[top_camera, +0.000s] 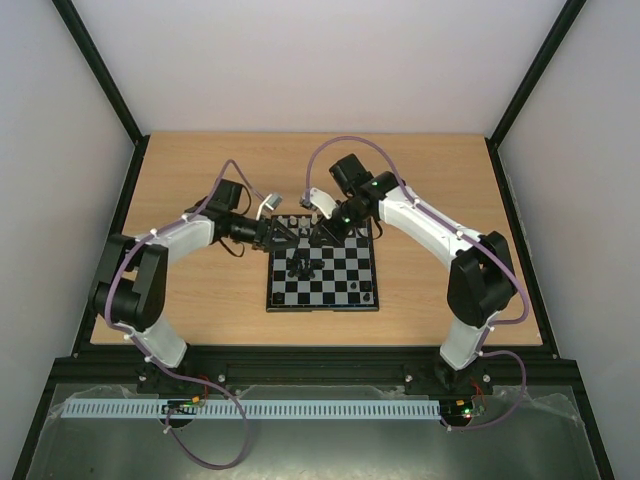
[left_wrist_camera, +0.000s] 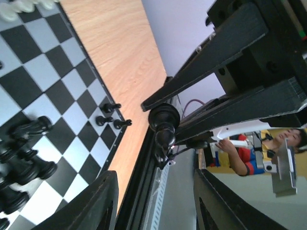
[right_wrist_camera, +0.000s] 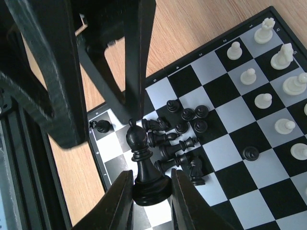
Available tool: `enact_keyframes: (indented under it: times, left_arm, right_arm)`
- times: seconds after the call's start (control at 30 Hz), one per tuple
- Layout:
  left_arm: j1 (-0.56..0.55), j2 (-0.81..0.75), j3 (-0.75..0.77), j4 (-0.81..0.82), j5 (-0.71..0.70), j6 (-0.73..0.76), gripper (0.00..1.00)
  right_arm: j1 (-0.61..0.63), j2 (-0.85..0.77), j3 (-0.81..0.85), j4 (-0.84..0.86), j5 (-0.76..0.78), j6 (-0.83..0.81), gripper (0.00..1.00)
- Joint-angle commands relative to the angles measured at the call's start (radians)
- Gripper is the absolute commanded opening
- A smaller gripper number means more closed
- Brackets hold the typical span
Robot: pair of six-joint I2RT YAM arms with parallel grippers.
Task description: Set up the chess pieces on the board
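Observation:
The board [top_camera: 322,307] lies mid-table. Over its far left part both grippers meet. My right gripper [right_wrist_camera: 151,184] is shut on the base of a black bishop [right_wrist_camera: 144,163], held sideways above the squares. In the left wrist view that bishop [left_wrist_camera: 163,125] hangs just beyond my left gripper [left_wrist_camera: 153,182], whose jaws stand apart with nothing between them. A heap of toppled black pieces [right_wrist_camera: 182,143] lies under the bishop. White pieces [right_wrist_camera: 268,62] stand in rows at one edge. Three black pawns [left_wrist_camera: 110,117] stand near the opposite rim.
A lone black piece [right_wrist_camera: 101,126] stands on a corner square, another black pawn [right_wrist_camera: 249,153] stands alone mid-board. Bare wooden table [top_camera: 200,290] surrounds the board, bounded by a black frame [top_camera: 300,352] and white walls. A person [left_wrist_camera: 240,153] shows beyond the near edge.

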Motion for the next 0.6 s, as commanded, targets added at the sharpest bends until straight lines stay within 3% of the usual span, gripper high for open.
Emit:
enact_keyframes:
  times: [0.0,0.57]
  left_arm:
    - [-0.024,0.024,0.031,0.070,0.087,-0.058,0.45]
    - [-0.057,0.055,0.045,0.163,0.113,-0.136,0.32]
  right_arm:
    - [0.003,-0.006,0.027,-0.062,-0.051,0.006,0.11]
    - [0.008,0.000,0.026,-0.078,-0.084,-0.017,0.13]
